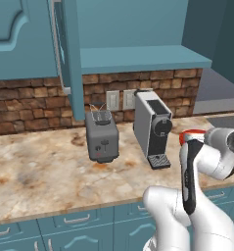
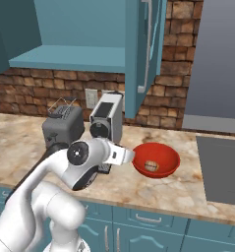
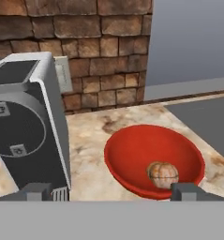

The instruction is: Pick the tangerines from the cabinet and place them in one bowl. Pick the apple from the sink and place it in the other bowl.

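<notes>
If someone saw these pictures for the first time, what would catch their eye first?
The red bowl on the marbled counter, right of the coffee machine, with one brownish tangerine inside. The open fingers hover just before it, under the open teal cabinet.

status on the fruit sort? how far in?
Done: one browner tangerine lies in the red bowl beside the coffee machine. In hand: nothing; the gripper is open, close over the bowl. Left: the cabinet shelf looks bare from here, so the second tangerine's whereabouts are unclear; the apple step isn't visibly started.
</notes>
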### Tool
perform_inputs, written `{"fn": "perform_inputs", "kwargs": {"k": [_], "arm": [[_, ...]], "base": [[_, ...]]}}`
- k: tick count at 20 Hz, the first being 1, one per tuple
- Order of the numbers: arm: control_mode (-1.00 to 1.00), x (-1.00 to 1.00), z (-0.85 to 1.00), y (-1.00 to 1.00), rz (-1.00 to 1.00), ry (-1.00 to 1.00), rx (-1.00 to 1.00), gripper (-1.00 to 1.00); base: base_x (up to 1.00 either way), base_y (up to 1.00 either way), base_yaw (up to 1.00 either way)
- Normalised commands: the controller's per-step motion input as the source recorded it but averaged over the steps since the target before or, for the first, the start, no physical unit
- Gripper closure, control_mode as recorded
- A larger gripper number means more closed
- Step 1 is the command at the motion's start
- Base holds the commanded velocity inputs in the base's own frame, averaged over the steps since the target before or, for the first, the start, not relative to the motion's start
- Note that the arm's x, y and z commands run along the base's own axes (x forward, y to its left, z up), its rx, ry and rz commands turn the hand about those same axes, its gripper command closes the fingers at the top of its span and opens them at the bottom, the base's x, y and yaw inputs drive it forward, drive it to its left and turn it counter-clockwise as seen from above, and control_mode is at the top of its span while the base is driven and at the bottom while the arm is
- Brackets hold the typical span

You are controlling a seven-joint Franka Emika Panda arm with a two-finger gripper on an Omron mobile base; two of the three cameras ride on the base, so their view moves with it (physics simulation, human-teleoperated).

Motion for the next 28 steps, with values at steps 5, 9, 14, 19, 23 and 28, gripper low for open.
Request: {"fn": "perform_inputs", "kwargs": {"k": [5, 9, 14, 19, 23, 28], "arm": [[-1.0, -0.11, 0.44, 0.82, 0.05, 0.0, 0.0, -1.0], [-1.0, 0.0, 0.31, 0.53, 0.01, 0.02, 0.0, -1.0], [-1.0, -0.18, 0.13, 0.41, 0.08, 0.01, 0.0, -1.0], [-1.0, -0.22, 0.03, 0.46, 0.23, 0.0, 0.0, -1.0], [-1.0, -0.01, 0.08, 0.45, 0.05, 0.0, 0.0, -1.0], [-1.0, 0.0, 0.01, 0.33, -0.12, 0.0, 0.0, -1.0]], "base": [[0.0, 0.0, 0.0], [0.0, 0.0, 0.0], [0.0, 0.0, 0.0], [0.0, 0.0, 0.0], [0.0, 0.0, 0.0], [0.0, 0.0, 0.0]]}}
